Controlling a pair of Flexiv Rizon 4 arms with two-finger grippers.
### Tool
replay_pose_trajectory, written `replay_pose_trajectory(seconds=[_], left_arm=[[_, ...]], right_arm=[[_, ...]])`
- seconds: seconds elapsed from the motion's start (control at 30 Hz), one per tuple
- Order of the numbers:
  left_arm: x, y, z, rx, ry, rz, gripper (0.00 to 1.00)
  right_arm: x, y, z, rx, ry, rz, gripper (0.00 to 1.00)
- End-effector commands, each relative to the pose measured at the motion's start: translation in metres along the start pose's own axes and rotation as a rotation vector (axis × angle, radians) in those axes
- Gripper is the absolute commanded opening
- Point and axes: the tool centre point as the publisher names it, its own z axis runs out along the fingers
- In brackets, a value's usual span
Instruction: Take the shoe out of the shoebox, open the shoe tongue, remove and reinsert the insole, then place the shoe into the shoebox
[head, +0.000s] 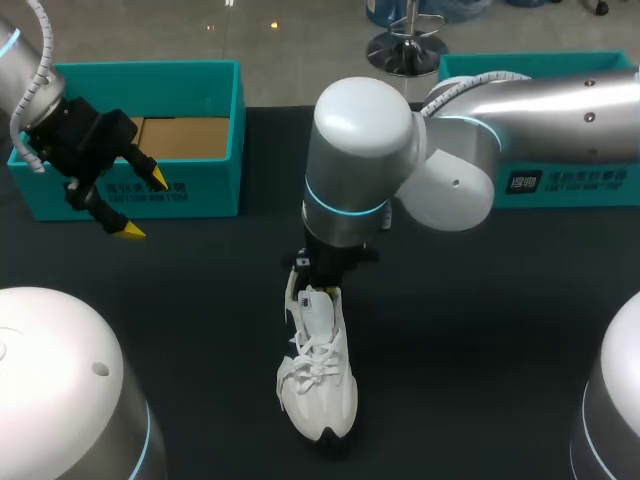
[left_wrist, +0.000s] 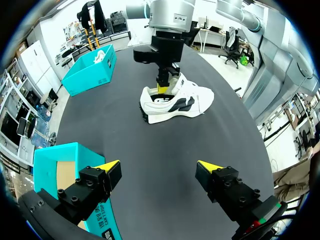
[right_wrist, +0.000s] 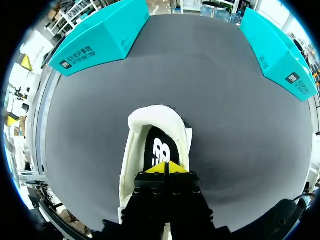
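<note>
Shoe (head: 318, 385) was seen upright on desk (head: 480, 330), outside shoebox (head: 190, 190). Right jaws were pressed together in its opening, over insole (right_wrist: 157, 150); left jaws spread. Insole judged thin, floppy: to be pinched at heel edge.

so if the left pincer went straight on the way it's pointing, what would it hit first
Probably the bare table, well short of the shoe.
</note>
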Motion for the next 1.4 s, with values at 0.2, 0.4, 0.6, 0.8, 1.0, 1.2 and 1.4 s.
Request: replay_pose_trajectory(seconds=[0.2,0.4,0.6,0.8,1.0,1.2,1.4], left_arm=[[0.0,0.0,0.0,-0.003,0.002,0.0,1.0],[0.0,0.0,0.0,-0.003,0.002,0.0,1.0],[0.0,0.0,0.0,-0.003,0.002,0.0,1.0],[0.0,0.0,0.0,-0.003,0.002,0.0,1.0],[0.0,0.0,0.0,-0.003,0.002,0.0,1.0],[0.0,0.0,0.0,-0.003,0.002,0.0,1.0],[0.0,0.0,0.0,-0.003,0.002,0.0,1.0]], right_arm=[[0.011,-0.011,0.05,0.068,0.062,0.008,0.0],[0.018,-0.019,0.061,0.093,0.088,0.008,0.0],[0.018,-0.022,0.055,0.095,0.09,0.011,0.0],[0.012,-0.007,0.027,0.067,0.058,-0.012,0.0],[0.003,0.013,0.004,0.093,0.06,-0.037,0.0],[0.002,0.02,-0.012,0.16,0.078,-0.03,0.0],[0.005,0.008,-0.013,0.222,0.079,-0.009,0.0]])
